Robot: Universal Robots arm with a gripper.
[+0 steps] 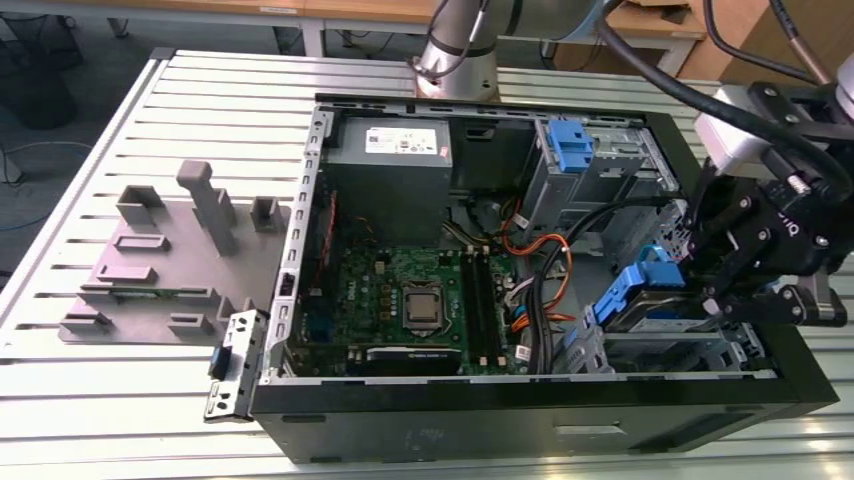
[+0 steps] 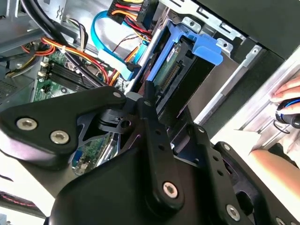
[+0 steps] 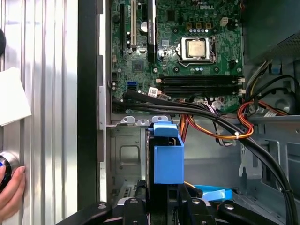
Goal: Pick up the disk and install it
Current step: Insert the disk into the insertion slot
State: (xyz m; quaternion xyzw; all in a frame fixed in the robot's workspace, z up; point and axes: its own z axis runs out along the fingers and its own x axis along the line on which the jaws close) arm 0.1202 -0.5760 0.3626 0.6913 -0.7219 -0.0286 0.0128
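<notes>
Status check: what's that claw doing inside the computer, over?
Gripper shut on the disk. Disk on edge at the drive bay, in the case. Black cables run close by; a hand rests outside.

In the exterior view the case [image 1: 534, 420] sits on the counter [image 1: 107, 400]. A fixture [image 1: 160, 270] lies left of it. The disk [image 1: 634, 298] is inside at right, by the tool [image 1: 694, 288].

The disk [image 1: 641, 300] is a flat drive framed by a blue plastic caddy. It stands on edge, tilted, at the metal drive cage [image 1: 667, 350] in the corner of the open computer case [image 1: 534, 425] at the exterior view's right. In the second wrist view, its dark underside and connector row [image 2: 174, 71] are exposed. The gripper [image 3: 164, 194] clamps the disk by its sides.
</notes>
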